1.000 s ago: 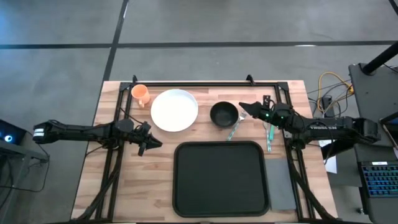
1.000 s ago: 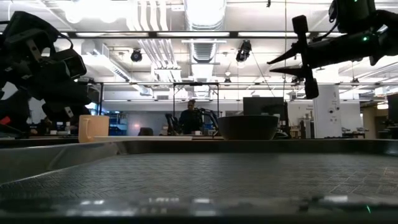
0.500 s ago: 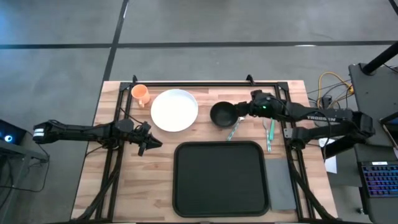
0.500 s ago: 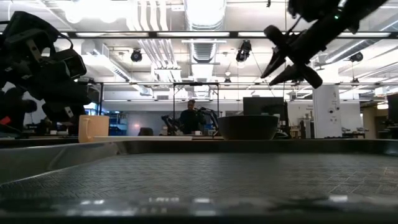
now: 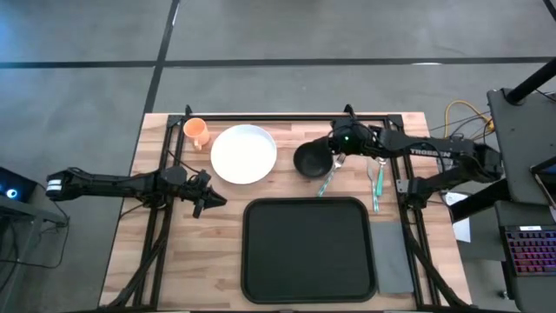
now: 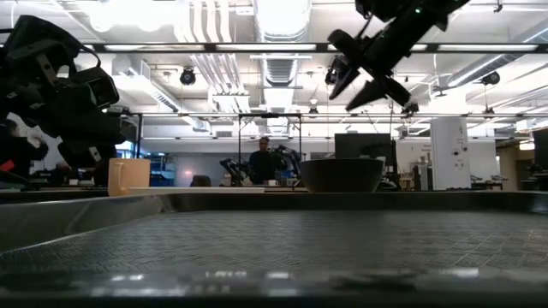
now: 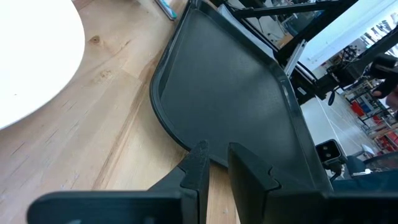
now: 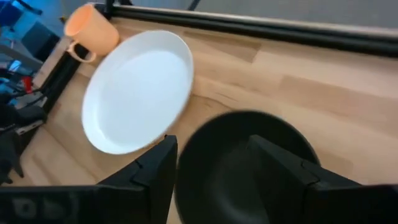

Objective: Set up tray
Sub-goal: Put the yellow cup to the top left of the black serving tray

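The tray lies flat on the wooden table, near its front edge, bare inside. A grey napkin lies just beside its right rim. Behind it sit a black bowl, white plate and orange cup. The right claw hangs wide above the bowl, its arm marked "TROSSEN". The left claw, narrow and holding nothing, waits left of the tray.
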{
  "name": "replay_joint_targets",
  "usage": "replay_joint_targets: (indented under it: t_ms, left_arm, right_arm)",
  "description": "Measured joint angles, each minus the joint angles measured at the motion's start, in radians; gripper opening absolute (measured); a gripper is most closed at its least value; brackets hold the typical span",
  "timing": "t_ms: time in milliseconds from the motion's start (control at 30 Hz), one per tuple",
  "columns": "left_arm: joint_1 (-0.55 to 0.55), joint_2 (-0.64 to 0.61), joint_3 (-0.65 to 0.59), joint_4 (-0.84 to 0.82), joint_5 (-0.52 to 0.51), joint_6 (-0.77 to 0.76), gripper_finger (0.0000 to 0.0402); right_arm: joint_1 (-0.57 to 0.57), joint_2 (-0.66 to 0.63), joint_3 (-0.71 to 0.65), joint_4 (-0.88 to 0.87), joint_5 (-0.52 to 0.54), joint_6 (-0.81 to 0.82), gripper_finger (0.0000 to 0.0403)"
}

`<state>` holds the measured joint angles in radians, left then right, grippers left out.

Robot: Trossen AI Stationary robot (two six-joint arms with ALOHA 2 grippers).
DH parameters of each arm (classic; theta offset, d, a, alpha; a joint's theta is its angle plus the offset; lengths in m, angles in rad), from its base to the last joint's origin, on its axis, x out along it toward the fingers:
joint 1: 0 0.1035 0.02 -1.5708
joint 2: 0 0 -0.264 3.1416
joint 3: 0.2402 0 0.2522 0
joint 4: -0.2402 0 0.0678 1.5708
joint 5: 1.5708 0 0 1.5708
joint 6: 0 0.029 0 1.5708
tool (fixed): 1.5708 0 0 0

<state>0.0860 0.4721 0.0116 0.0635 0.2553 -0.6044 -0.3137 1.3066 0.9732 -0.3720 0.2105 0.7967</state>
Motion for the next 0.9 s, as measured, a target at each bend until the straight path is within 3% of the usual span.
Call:
replay_joint_targets:
  t_ms: [400,533,633,900]
  left_arm:
    - [0.0,0.0,0.0,0.009,-0.01,-0.006,0.004]
    - [0.0,0.0,0.0,0.112,-0.037,-0.361,0.004]
    - [0.0,0.0,0.0,0.171,-0.13,-0.506,0.004]
    - [0.001,0.0,0.034,0.24,-0.45,-0.556,0.004]
  right_arm:
    - [-0.003,0.127,0.18,-0.181,-0.013,-0.101,0.0182]
    - [-0.003,0.142,0.196,-0.192,-0.013,-0.104,0.0179]
    - [-0.004,0.145,0.196,-0.19,-0.012,-0.117,0.0178]
    - [-0.005,0.144,0.187,-0.193,-0.01,-0.154,0.0174]
